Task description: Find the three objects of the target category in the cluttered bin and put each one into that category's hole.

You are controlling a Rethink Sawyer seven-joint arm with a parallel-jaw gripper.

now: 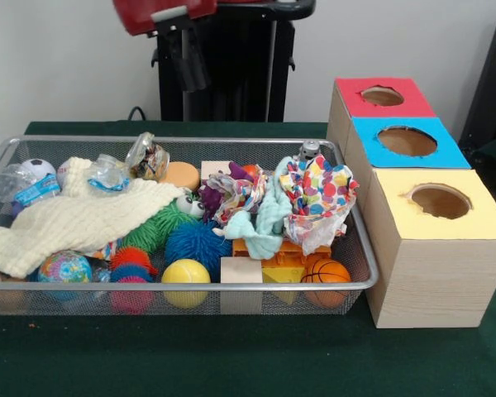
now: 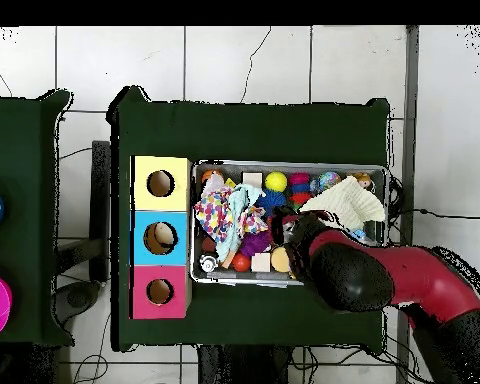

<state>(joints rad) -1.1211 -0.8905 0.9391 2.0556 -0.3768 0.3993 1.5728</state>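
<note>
A wire mesh bin (image 1: 231,142) holds a jumble of toys. Balls show along its front: a yellow ball (image 1: 185,277), a small basketball (image 1: 325,277) and a globe ball (image 1: 64,269). A soccer ball (image 1: 38,169) lies at the back left. Cloths cover much of the rest: a cream knit cloth (image 1: 74,219), a spotted cloth (image 1: 318,198) and a mint cloth (image 1: 264,219). A wooden block (image 1: 241,271) and an orange block (image 1: 281,252) sit in front. My gripper (image 1: 192,66) hangs above the bin's back edge, holding nothing I can see. In the overhead view the gripper (image 2: 292,232) is over the bin (image 2: 289,165).
Three boxes with round holes stand in a row beside the bin: red (image 1: 382,96), blue (image 1: 407,141), yellow (image 1: 440,201). Blue (image 1: 197,244) and green (image 1: 157,227) spiky balls lie mid-bin. Green cloth covers the table (image 1: 231,356).
</note>
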